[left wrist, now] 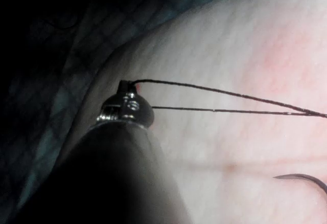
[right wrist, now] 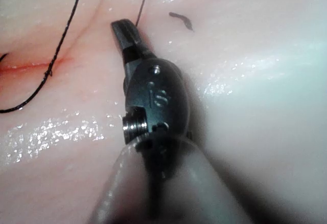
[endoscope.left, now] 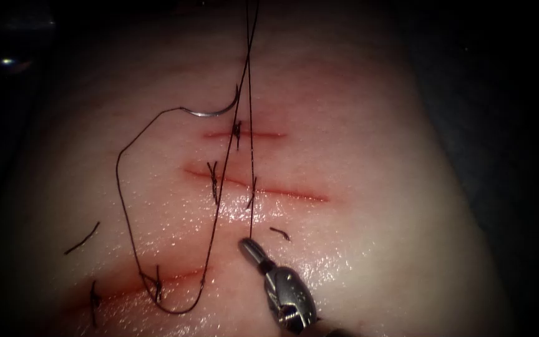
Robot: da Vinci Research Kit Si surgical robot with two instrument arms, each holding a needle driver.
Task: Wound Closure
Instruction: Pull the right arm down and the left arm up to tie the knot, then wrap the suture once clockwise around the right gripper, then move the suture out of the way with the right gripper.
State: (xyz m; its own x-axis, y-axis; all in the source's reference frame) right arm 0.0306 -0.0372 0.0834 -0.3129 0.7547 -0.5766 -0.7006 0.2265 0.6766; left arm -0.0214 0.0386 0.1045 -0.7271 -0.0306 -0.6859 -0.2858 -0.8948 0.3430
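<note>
1. The right tool [endoscope.left: 249, 245] comes in from the lower right of the endoscope view, its jaws closed on the end of the thread [endoscope.left: 250, 156]. In the right wrist view, the same tool [right wrist: 125, 29] has its jaws pressed together with a strand running away from the tip.
2. The left tool [left wrist: 125, 88] shows in the left wrist view with two strands of thread [left wrist: 230, 93] leading from its tip. They lie close together and converge farther off. Whether its jaws are open or closed on those strands cannot be told.
3. In the endoscope view, two strands run from the top edge down across the tissue [endoscope.left: 357, 187]. One ends at the right tool's tip. The other continues down into a wide loop that curves back up on the left to the needle [endoscope.left: 213, 112].
4. The curved needle lies free on the tissue just above the uppermost cut [endoscope.left: 244, 134] and slightly left of it. Neither tool holds it, and its arc looks to rest on the surface.
5. A longer second cut [endoscope.left: 263, 187] lies below the first, and a third cut [endoscope.left: 151, 284] sits at the lower left. All carry red fluid and dark stitches.
6. Cut ends of thread [endoscope.left: 82, 238] lie loose on the tissue at the left, with another short piece [endoscope.left: 280, 233] just above and to the right of the right tool's tip.
</note>
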